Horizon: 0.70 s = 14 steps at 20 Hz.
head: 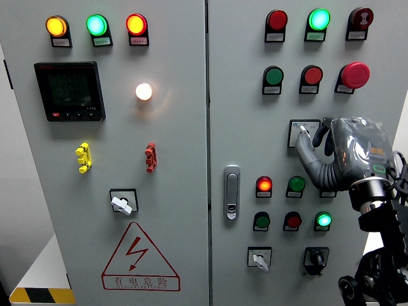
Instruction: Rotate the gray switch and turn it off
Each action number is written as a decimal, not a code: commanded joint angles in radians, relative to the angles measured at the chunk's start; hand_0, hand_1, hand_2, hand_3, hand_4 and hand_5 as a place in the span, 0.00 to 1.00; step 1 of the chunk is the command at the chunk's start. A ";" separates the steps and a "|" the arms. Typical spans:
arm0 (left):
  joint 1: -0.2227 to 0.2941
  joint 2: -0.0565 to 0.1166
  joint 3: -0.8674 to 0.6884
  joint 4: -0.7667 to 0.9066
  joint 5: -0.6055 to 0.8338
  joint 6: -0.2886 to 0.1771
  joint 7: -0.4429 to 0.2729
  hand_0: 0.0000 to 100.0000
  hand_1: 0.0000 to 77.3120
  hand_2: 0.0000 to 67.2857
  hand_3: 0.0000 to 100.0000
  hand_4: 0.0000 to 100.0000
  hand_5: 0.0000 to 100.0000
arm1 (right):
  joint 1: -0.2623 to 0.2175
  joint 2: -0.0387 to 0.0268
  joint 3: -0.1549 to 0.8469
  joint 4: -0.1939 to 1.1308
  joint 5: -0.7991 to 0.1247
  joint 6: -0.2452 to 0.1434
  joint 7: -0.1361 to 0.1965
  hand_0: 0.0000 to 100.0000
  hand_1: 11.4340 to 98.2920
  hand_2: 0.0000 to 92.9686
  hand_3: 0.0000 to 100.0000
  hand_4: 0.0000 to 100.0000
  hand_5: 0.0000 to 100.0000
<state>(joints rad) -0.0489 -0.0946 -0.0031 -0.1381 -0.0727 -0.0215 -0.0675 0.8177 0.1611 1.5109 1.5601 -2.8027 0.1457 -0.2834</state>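
The gray switch [297, 131] is a small rotary knob on a pale square plate, on the right cabinet door below the row of green, red and mushroom buttons. My right hand [310, 135], in a grey glove, comes in from the right edge. Its thumb [306, 152] curls up from below the knob and a finger [323, 125] reaches over it from the right, pinching the knob. The hand hides the right half of the plate. My left arm does not show.
Two similar selector switches sit lower: one on the left door [122, 203] and one at the bottom of the right door [259, 258]. A black key switch [315, 258], a door handle [231, 192] and lit indicator lamps [264, 185] surround the hand.
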 commanded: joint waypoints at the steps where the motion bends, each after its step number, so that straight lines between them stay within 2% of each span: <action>1: 0.000 0.000 0.000 0.000 0.001 0.000 0.000 0.00 0.00 0.20 0.18 0.10 0.12 | 0.000 0.0000 0.000 0.000 0.000 0.000 0.000 0.66 0.20 0.75 0.86 1.00 0.95; 14: 0.000 0.000 0.000 0.000 0.001 0.000 0.000 0.00 0.00 0.20 0.18 0.10 0.12 | -0.005 0.0015 0.000 0.008 0.000 -0.002 0.000 0.68 0.21 0.75 0.86 1.00 0.95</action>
<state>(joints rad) -0.0491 -0.0951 -0.0031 -0.1381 -0.0728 -0.0215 -0.0675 0.8167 0.1617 1.5096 1.5639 -2.8026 0.1457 -0.2838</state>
